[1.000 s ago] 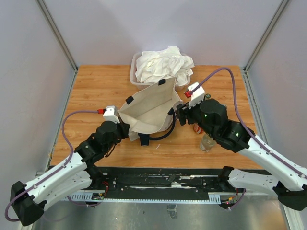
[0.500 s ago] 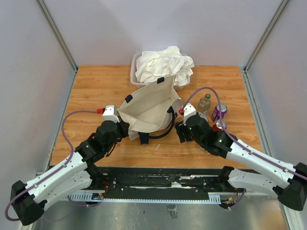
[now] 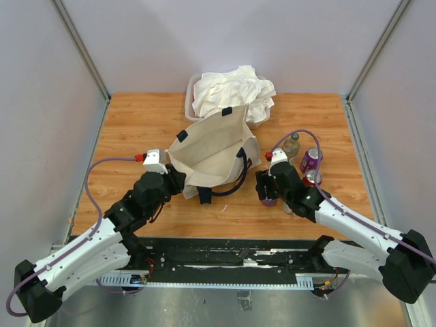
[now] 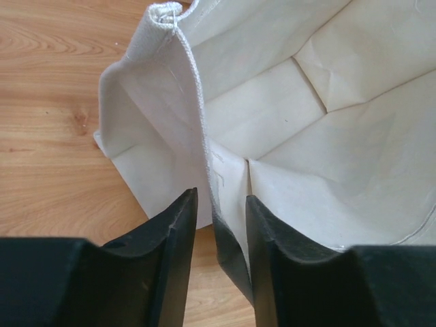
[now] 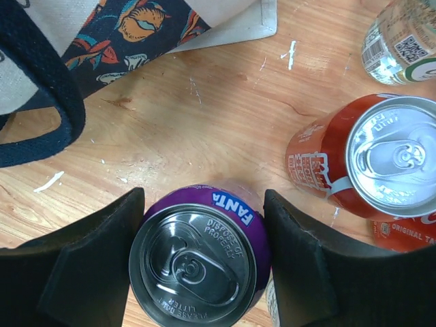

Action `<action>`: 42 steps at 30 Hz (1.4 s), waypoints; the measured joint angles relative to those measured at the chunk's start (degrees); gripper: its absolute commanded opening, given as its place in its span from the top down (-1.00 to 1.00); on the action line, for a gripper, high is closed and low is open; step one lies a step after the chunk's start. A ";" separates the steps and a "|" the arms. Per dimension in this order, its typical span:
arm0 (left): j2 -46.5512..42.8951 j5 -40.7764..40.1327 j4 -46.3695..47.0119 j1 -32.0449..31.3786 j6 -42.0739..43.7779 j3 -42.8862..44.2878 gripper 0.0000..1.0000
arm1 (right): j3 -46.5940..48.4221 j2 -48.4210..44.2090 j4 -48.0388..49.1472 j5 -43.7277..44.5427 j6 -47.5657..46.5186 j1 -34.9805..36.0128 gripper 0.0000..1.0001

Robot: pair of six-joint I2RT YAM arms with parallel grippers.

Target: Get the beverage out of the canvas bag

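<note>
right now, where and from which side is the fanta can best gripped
By its round upper wall, from above at a slant: the fanta can stands upright, lid up, and the right tool flanks it so, one finger each side.

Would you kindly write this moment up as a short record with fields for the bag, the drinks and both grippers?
bag: mouth open, no drink seen inside
left gripper: open, jaws astride the bag's rim
right gripper: shut on Fanta can, right of the bag
other drinks: red can, bottle, purple can, all outside the bag
behind bag: tub heaped with cloth
</note>
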 measured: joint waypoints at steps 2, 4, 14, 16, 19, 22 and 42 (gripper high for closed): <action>-0.22 -0.09 0.04 0.00 0.07 0.00 0.01 | -0.26 0.85 0.55 -0.68 0.44 -0.59 0.81; -0.44 -0.11 0.04 0.00 0.22 0.00 -0.21 | -0.24 1.49 1.25 -1.18 0.68 -0.76 0.62; -3.39 -0.57 0.09 0.00 1.70 0.00 -0.99 | -0.24 3.08 1.88 -1.73 1.18 -0.81 -0.66; -3.96 -0.63 0.09 0.00 1.97 0.00 -0.99 | -0.24 2.97 2.40 -1.66 1.31 -0.81 -0.79; -4.44 -0.70 0.07 0.00 2.27 0.00 -0.99 | -0.24 2.95 2.67 -1.66 1.57 -0.81 -0.88; -4.90 -0.68 0.00 0.00 2.45 0.02 -0.99 | -0.11 2.95 2.56 -1.68 1.60 -0.81 -0.89; -7.61 -8.85 -2.23 0.00 8.48 8.61 -0.99 | 20.13 -1.70 -5.35 1.29 -4.66 -8.48 -0.97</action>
